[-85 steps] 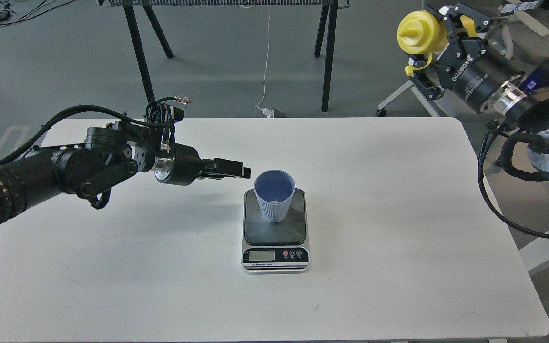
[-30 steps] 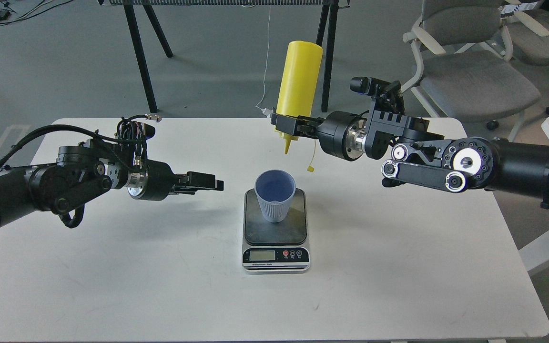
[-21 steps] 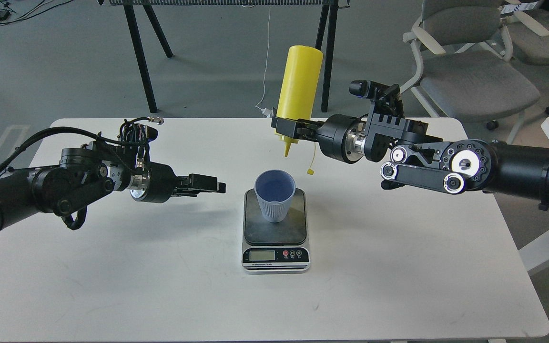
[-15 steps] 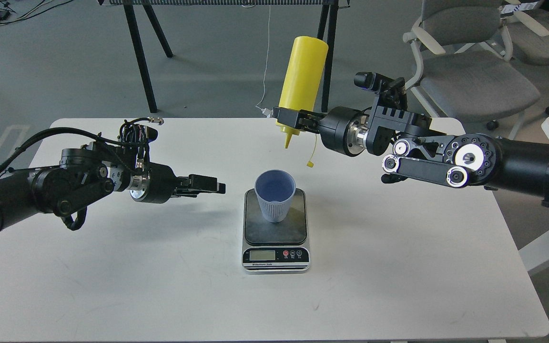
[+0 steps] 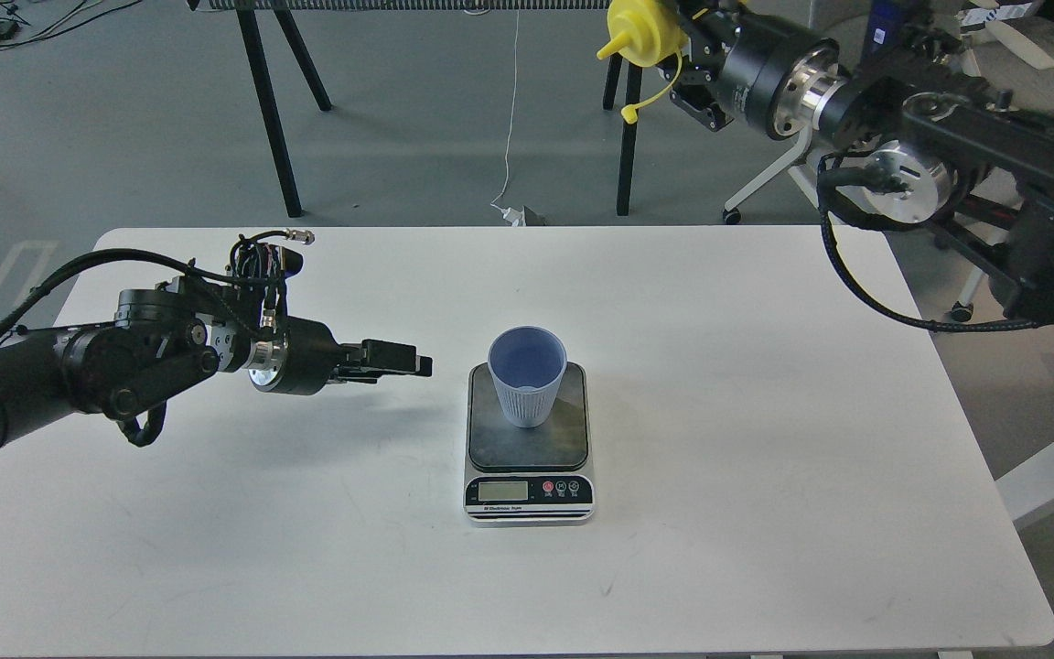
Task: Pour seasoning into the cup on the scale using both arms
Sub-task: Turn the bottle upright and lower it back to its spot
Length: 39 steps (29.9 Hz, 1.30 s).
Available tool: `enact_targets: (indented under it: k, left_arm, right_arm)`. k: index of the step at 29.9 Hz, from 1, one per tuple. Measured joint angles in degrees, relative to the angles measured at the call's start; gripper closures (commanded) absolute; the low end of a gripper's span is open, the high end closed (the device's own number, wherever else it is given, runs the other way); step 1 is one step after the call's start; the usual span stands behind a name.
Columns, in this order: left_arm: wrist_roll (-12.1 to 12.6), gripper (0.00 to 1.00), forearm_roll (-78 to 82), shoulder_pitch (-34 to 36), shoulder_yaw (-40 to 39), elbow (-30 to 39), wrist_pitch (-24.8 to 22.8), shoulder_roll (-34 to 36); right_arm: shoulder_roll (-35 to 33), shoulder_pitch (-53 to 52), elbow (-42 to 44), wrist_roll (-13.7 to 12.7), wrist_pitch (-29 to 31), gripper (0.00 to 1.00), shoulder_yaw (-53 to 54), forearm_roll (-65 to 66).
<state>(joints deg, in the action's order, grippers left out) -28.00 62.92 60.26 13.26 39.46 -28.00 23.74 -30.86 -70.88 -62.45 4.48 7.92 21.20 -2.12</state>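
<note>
Head view: the scale sits on the white bench, midway between the left and right edges, nearer the front edge. The cup stands upright on the middle of its dark plate. The left gripper hovers just left of the cup, apart from it; finger spacing cannot be told. The right gripper is raised beyond the rear edge, clamped on the seasoning, nozzle pointing left, cap dangling
</note>
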Motion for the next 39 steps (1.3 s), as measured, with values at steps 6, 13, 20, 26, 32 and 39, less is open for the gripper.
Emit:
enact_targets:
  k: [6, 13, 20, 26, 32, 39]
  left_arm:
    - [0.00, 0.01, 0.00, -0.63, 0.03, -0.01, 0.00, -0.07]
    - [0.00, 0.01, 0.10, -0.65, 0.24, -0.09, 0.00, -0.04]
    - [0.00, 0.01, 0.10, -1.05, 0.36, -0.08, 0.00, -0.02]
    - [0.00, 0.01, 0.15, -1.67, 0.37, -0.12, 0.00, -0.20]
    - [0.00, 0.01, 0.18, -1.70, 0.39, -0.50, 0.00, -2.25]
    - [0.00, 0.01, 0.18, -1.62, 0.53, -0.62, 0.00, -2.51]
  right_arm:
    - [-6.12, 9.37, -0.52, -1.10, 10.61, 0.99, 11.75, -26.34]
    - [-9.14, 29.16, -6.68, -0.80, 19.84, 0.99, 21.27, -47.67]
    - [-5.30, 51.54, -9.46, -0.90, 20.09, 0.99, 28.27, -48.28]
    - [-2.96, 57.06, -6.18, -2.40, 20.09, 0.99, 27.39, -47.42]
    - [0.79, 58.02, -3.99, -3.58, 20.09, 0.99, 27.07, -45.63]
    - [3.95, 59.43, -3.74, -3.61, 20.08, 0.99, 27.05, -42.44]
